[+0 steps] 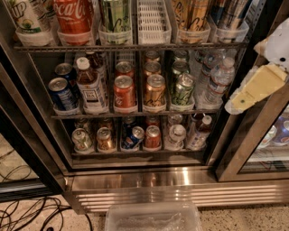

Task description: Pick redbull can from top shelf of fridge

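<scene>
Nearest to us, the gripper (247, 92) hangs below and to the right of the top shelf (131, 47), outside the right end of that rack and in front of the dark frame of the door (246, 144). We cannot tell whether it is released or clenched; it holds nothing that we can see.

Far below the top shelf, on the speckled floor, we see a clear plastic tub (153, 217). Black cables (31, 213) lie to its left. Just behind them is the ribbed steel base (180, 195) of the fridge (135, 178).

Going deeper, two wire racks sit under the top shelf. The lowest rack (135, 152) carries small cans, some of them tipped, and a few bottles. The middle rack (135, 113), directly under the top shelf, carries blue cans (61, 92), a white-capped bottle (88, 88), red cans (124, 90), a green can (183, 90) and water bottles (216, 83).

On the top shelf itself stands a row of plastic bins. From its left end we see a white can (27, 16), a red cola can (74, 16), a green tall can (115, 16), a white ribbed bin (153, 20) and a gold-and-black can (192, 13). The redbull can (229, 13) stands upright in the clear bin at the right end of the top shelf, up and left of the gripper and apart from it.
</scene>
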Available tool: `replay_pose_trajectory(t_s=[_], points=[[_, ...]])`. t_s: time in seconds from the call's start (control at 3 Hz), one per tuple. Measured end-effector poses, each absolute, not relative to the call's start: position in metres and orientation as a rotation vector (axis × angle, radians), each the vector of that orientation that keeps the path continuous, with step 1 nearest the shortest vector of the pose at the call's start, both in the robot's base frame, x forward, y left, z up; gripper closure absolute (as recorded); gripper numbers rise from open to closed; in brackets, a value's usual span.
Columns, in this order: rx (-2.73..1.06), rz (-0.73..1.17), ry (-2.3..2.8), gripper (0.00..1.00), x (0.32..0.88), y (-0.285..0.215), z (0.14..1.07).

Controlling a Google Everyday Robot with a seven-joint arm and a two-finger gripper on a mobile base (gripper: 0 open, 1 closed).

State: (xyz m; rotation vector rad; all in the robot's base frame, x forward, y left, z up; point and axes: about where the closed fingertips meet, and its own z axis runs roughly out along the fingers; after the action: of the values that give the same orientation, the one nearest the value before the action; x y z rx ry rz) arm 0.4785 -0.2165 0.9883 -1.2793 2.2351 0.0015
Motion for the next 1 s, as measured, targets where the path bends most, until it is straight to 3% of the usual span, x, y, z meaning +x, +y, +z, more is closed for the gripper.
replay_pose_trajectory(t_s=[1.0], points=[[-1.007,0.095,1.983,0.00,0.483,-0.189,1.021]])
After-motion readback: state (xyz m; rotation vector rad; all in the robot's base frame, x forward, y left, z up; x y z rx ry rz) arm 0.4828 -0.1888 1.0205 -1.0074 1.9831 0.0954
